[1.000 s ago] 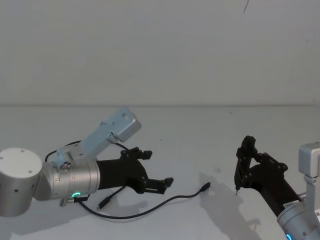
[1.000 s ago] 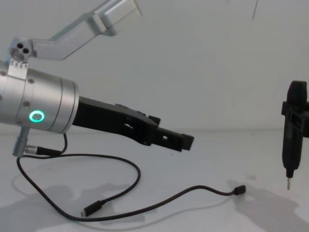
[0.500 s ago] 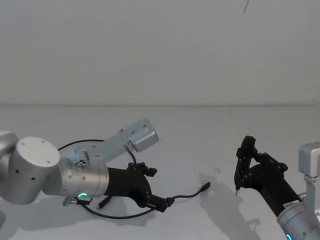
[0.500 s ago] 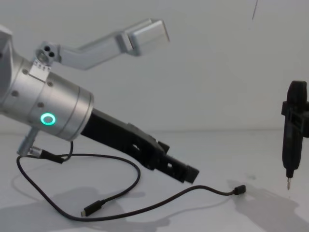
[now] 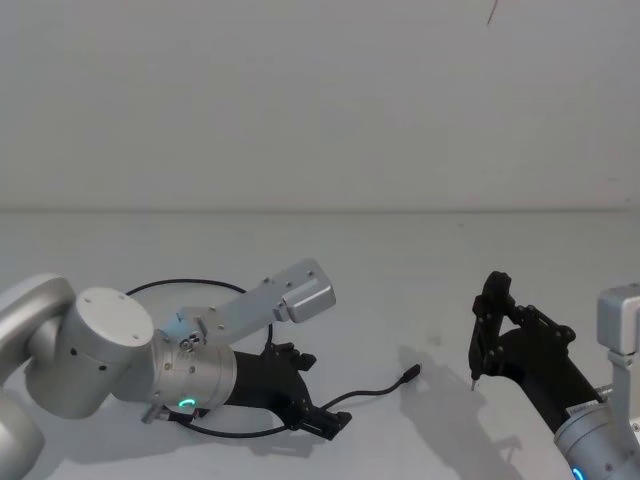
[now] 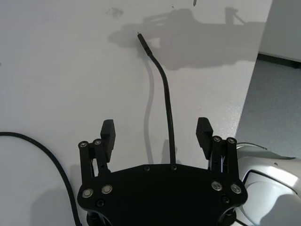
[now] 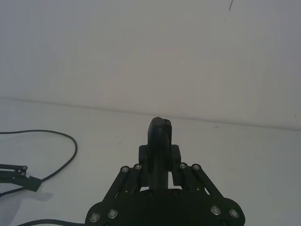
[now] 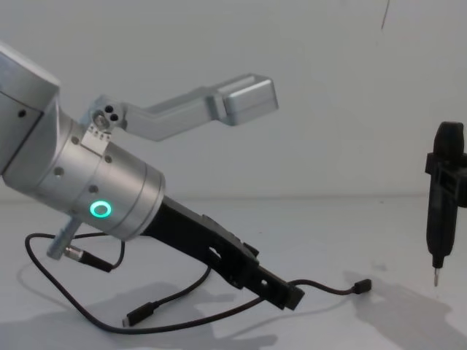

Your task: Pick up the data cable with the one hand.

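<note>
Looking down from the left wrist, we see the left gripper (image 6: 156, 129) spread wide with nothing in its grasp, one finger on either side of the data cable (image 6: 168, 108), which lies flat on the white table (image 6: 56, 70) and runs straight between them. From the chest we see that gripper tilted down, its tips close over the cable's middle stretch. Off to the right, the right gripper (image 7: 160, 156) hangs above the table, closed round a slim black tool (image 8: 445, 197), metal tip pointing down.
</note>
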